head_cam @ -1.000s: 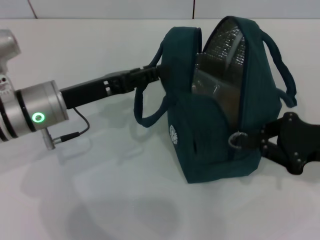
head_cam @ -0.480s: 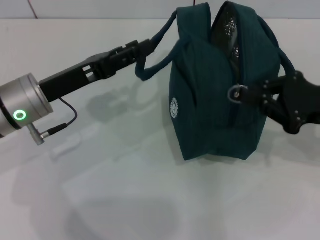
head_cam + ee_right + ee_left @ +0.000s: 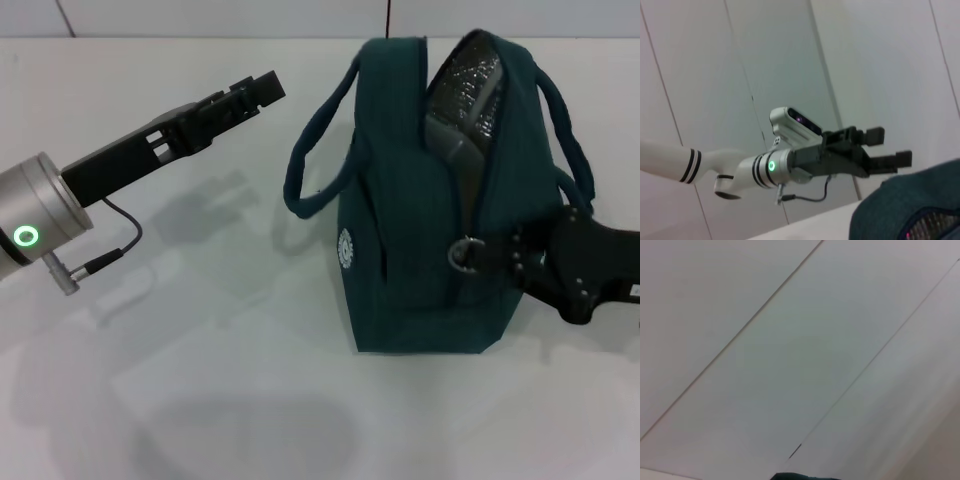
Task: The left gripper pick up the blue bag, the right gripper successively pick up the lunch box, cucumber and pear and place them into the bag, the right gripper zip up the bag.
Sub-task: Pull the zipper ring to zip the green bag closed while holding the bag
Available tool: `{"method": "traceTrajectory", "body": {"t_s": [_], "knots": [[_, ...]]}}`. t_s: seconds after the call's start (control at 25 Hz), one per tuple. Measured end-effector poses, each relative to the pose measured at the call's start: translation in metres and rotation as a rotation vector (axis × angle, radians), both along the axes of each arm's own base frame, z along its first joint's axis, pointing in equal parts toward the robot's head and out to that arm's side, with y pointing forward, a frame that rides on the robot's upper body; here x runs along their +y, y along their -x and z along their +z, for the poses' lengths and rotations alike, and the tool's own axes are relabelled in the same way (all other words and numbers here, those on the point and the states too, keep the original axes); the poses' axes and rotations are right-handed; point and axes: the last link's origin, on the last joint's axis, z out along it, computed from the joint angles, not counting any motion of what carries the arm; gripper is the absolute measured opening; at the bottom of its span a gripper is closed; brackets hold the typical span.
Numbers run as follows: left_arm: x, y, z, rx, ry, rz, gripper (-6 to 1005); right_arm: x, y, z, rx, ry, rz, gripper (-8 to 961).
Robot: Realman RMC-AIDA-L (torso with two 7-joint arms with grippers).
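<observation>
- Standing upright on the tabletop (image 3: pixel 200 400) at frame centre-right, the blue bag (image 3: pixel 420 240) is seen partly unzipped.
- Its zipper pull (image 3: pixel 462 252) is clamped by the right end effector (image 3: pixel 490 255).
- The left end effector (image 3: pixel 255 92), fingers apart and empty, is held at upper left.

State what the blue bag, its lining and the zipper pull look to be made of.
Blue bag: woven fabric, matte, finely ribbed and softly slumping. Lining: likely metallised foil, silver and crinkled with glints. Zipper pull: seemingly metal, a shiny grey ring, at the right gripper.
</observation>
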Motion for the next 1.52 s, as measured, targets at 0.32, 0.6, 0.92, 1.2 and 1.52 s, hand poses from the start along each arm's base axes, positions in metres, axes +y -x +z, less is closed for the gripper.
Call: {"method": "traceTrajectory", "body": {"t_s": [0.32, 0.6, 0.92, 1.2, 1.52], "knots": [[-0.001, -0.004, 0.000, -0.016, 0.008, -0.014, 708, -0.014, -0.013, 0.006, 0.001, 0.009, -0.043, 8], [0.001, -0.007, 0.000, -0.025, 0.008, -0.021, 708, -0.024, -0.016, -0.003, 0.010, 0.070, -0.053, 8], [0.001, -0.006, 0.001, -0.031, 0.004, -0.018, 709, -0.034, -0.019, -0.013, 0.010, 0.128, -0.078, 9], [0.000, -0.005, 0.000, -0.033, 0.009, -0.009, 709, -0.037, -0.028, -0.010, 0.009, 0.116, -0.124, 9], [0.000, -0.004, -0.002, -0.036, 0.016, -0.001, 709, -0.037, -0.033, 0.007, 0.066, 0.043, -0.149, 9]]}}
